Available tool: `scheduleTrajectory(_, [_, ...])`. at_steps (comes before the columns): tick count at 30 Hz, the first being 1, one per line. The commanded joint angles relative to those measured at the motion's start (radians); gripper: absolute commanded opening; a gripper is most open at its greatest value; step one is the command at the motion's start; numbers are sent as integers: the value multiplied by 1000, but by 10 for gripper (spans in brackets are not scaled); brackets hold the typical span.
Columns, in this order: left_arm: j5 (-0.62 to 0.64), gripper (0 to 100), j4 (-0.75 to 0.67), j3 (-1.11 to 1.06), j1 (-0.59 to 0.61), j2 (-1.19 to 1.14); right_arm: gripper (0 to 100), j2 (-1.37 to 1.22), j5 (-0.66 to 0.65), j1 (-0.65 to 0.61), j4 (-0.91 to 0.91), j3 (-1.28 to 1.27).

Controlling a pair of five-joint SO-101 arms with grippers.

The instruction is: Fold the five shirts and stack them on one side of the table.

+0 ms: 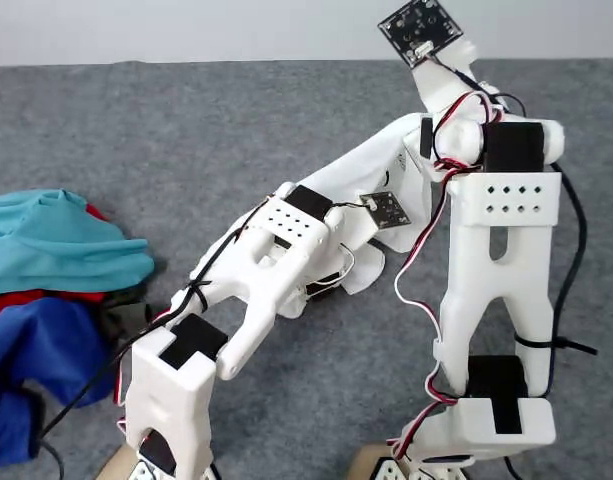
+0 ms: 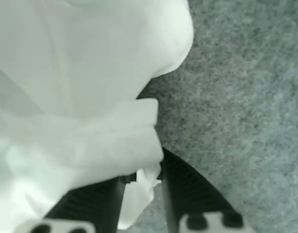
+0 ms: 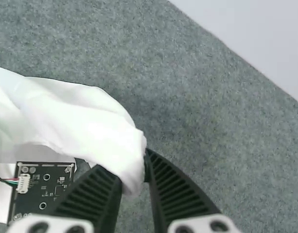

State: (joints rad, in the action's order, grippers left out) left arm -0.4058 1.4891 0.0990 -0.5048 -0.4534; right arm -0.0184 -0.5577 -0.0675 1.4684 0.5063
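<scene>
A white shirt (image 1: 371, 172) hangs bunched between my two arms over the middle of the grey table (image 1: 186, 130). My left gripper (image 2: 141, 177) is shut on a crumpled fold of the white shirt (image 2: 80, 97), and cloth pokes out between its black fingers (image 2: 183, 187). My right gripper (image 3: 131, 170) is shut on another edge of the white shirt (image 3: 71, 121), held well above the table. At the table's left edge lies a loose pile: a teal shirt (image 1: 56, 240) on top, a red shirt (image 1: 16, 300) under it and a blue shirt (image 1: 36, 350) nearest the front.
A dark garment (image 1: 126, 315) peeks out beside the pile, close to the left arm's base (image 1: 171, 400). The left arm's camera board (image 3: 42, 187) sits right beside my right gripper. Bare grey surface stretches across the back and the far right.
</scene>
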Motion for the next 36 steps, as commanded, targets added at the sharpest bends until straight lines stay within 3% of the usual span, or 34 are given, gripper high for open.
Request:
scheduleTrajectory(1, [-5,84,6,7,-8,58,10,8,-5,5,7,6])
scheduleTrajectory(9, [-5,84,2,7,-29,61,10,8,-5,5,7,6])
scheduleTrajectory(18, [-8,81,-21,7,38,12,10,8,-5,5,5,6])
scheduleTrajectory(25, [-6,8,-2,24,31,18,10,10,-8,7,5,8])
scheduleTrajectory(30, [-2,6,144,186,43,20,10,19,-9,19,16,15])
scheduleTrajectory(36, [157,6,269,562,137,54,10,19,-9,101,64,112])
